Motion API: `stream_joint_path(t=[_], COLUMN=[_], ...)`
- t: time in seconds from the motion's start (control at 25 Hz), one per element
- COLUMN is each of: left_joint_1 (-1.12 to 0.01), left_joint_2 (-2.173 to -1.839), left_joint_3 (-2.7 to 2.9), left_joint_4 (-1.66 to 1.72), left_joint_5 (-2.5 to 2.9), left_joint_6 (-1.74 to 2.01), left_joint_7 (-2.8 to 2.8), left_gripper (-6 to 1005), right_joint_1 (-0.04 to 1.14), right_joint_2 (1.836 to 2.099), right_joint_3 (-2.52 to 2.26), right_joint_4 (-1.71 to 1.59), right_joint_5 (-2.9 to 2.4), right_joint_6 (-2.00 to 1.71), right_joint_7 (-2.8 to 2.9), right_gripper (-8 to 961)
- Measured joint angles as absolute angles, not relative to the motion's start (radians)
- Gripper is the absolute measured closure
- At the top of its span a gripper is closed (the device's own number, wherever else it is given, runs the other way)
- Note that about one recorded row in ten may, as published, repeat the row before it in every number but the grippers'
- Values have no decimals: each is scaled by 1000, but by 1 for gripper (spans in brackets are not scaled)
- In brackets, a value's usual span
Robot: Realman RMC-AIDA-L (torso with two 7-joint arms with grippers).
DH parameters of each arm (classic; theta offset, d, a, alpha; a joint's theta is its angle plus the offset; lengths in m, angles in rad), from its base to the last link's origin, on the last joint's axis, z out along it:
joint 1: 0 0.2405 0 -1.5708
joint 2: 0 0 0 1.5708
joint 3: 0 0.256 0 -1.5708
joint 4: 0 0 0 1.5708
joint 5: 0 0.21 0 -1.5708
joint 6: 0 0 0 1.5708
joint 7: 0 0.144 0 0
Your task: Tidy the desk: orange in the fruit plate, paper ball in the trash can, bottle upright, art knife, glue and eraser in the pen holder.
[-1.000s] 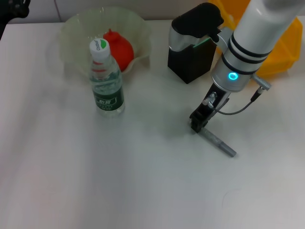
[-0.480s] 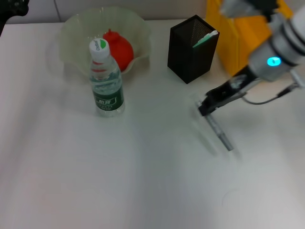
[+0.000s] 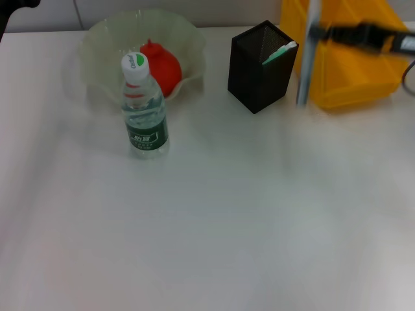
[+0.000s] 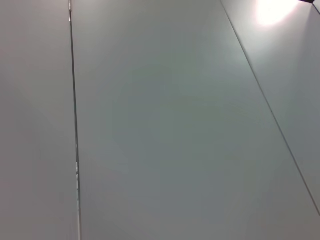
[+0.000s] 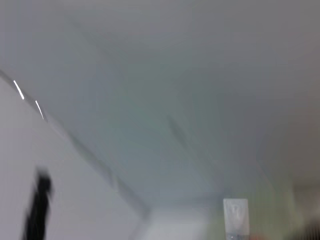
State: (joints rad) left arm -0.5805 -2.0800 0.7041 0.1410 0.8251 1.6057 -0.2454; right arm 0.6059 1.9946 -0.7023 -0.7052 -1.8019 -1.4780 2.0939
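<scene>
The jaws of the right gripper are seen clamped on the top of the art knife, which hangs upright near the far right corner of the bench, just beside the pen holder and before the trash can. The bottle stands upright by the fruit plate holding the orange. The left gripper is not seen.

The right gripper shows as a slim black bar, blurred, with a pale grey patch near its outer end and a thin dark cable curving below it. The left arm shows only as a black shape.
</scene>
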Motion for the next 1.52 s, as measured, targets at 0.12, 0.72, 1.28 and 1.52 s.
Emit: stream_joint_path(t=[0.12,0.72,1.28,1.52], left_joint_1=[-597,-613,-580,-573], left_joint_2=[-2080,-2080,-2080,-2080], left_joint_3=[698,698,703,704], left_joint_4=[141,109,104,104], left_joint_5=[825,824,831,834], left_joint_6=[1604,1597,1595,1595], left_joint_7=[-248,-249,-248,-247], left_gripper=[371,358,345,340], right_joint_1=[555,719,825,838], right_joint_2=[2018,2043,2062,2068], right_joint_3=[-666,-693,-723,-724], right_joint_4=[-613,-421,-326,-313], right_joint_5=[-1538,-1444,-1439,-1435], right_joint_6=[-1421,-1094,-976,-965], right_joint_7=[1758,1298,1157,1144], right_gripper=[821,822,824,823])
